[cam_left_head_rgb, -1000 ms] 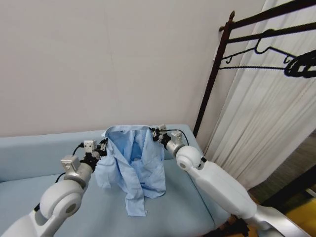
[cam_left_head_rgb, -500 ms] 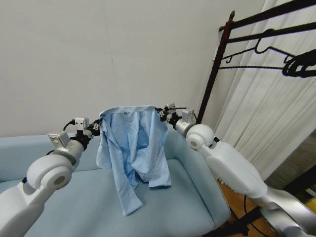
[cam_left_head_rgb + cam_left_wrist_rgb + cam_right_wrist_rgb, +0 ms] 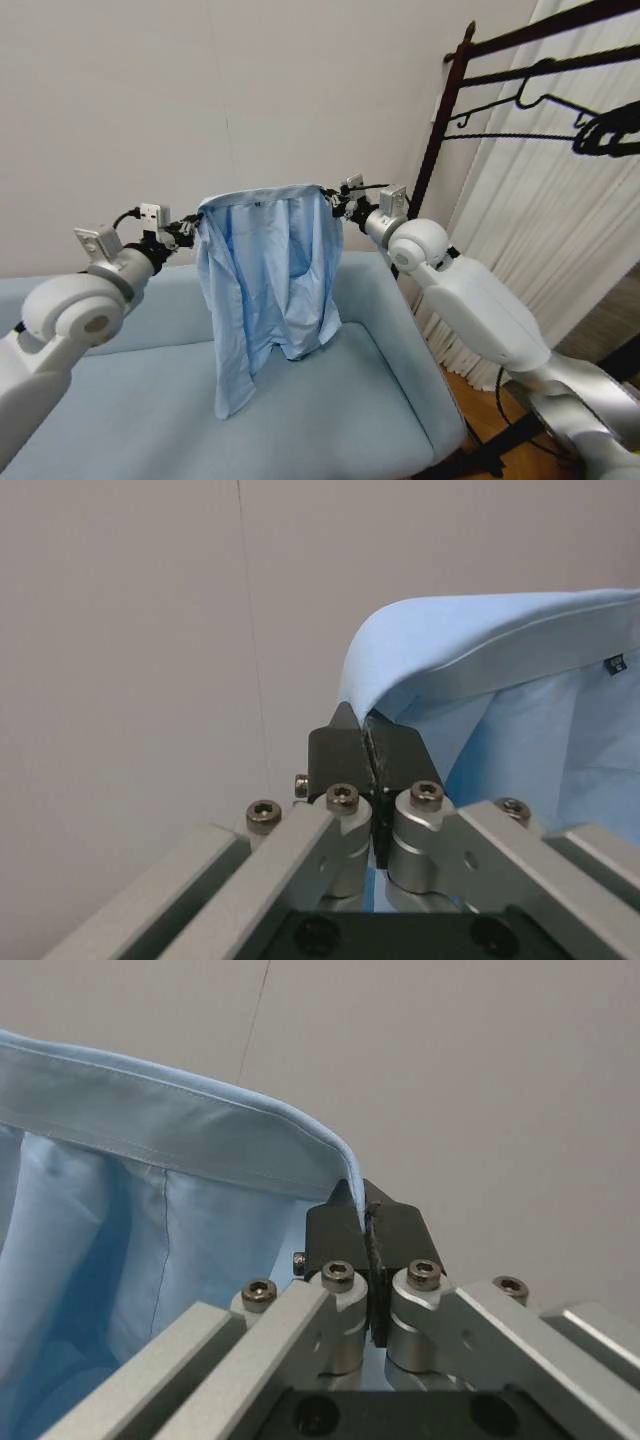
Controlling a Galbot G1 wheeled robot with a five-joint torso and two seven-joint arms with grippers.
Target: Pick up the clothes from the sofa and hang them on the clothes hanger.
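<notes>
Blue shirt [image 3: 265, 280]; collar up; long axis vertical

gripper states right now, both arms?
Left gripper: closed, holding one top corner of the blue shirt.
Right gripper: closed, holding the shirt's other top corner.

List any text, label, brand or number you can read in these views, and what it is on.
No text is legible.
Small dark tag inside the collar of the light blue fabric shirt: marks too small to read.
The left gripper and right gripper hold the shirt's top corners above the pale blue sofa; neither bears readable markings.
</notes>
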